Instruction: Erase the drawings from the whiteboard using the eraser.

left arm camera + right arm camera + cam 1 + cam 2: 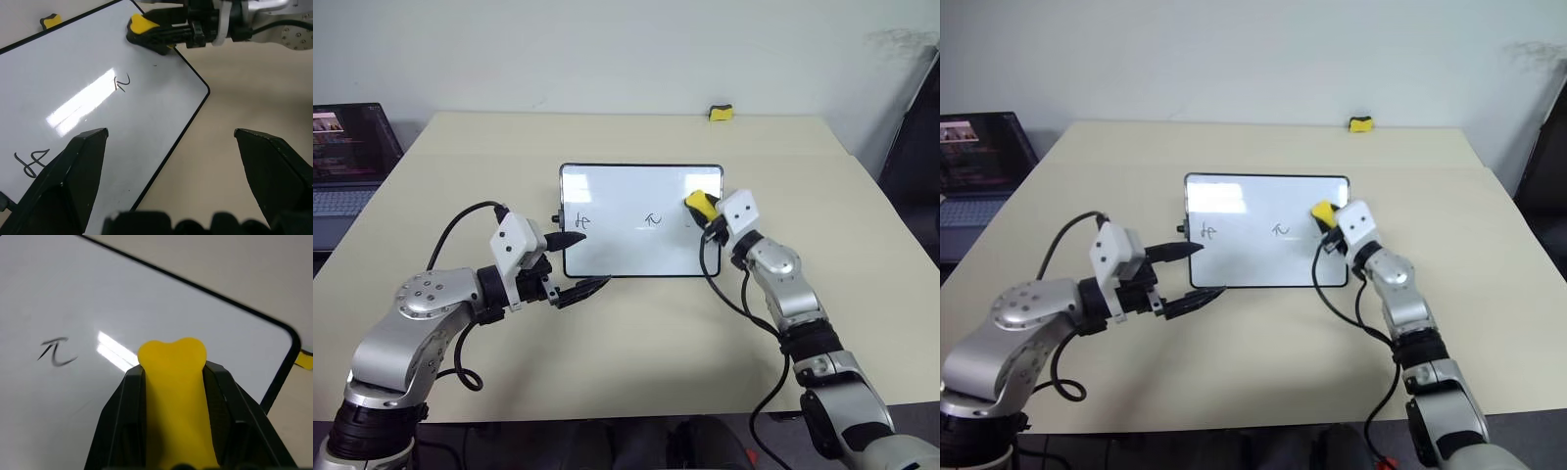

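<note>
Both fingers [122,426] of our right gripper [702,208] are clamped on the eraser [176,396], squeezing the yellow sponge so that its free end bulges out past their tips. We see that eraser held over the right end of the whiteboard [636,255], close to the surface; whether it actually presses on the board we cannot tell. Our right arm reaches in from the near right of the worktop [636,343], its gripper roughly level and pointing to the far left across the board.

Our left gripper [579,264] has its fingers [73,181] spread wide apart and holds nothing. It hangs by the whiteboard's near left corner, one finger tip lying over the left edge close to the small black knob [556,219], the other over the bare worktop just in front of the board.

Two of the drawings are plain on the white surface: a hash-like scribble [583,221] near the left end and a π-shaped mark [652,219] about the middle. To the right of that mark, next to the eraser, the board looks blank, with a bright glare streak across it.

Well apart, at the far edge of the worktop, sits another small yellow block [722,114]. A laptop [347,162] stands open off the worktop's left side.
</note>
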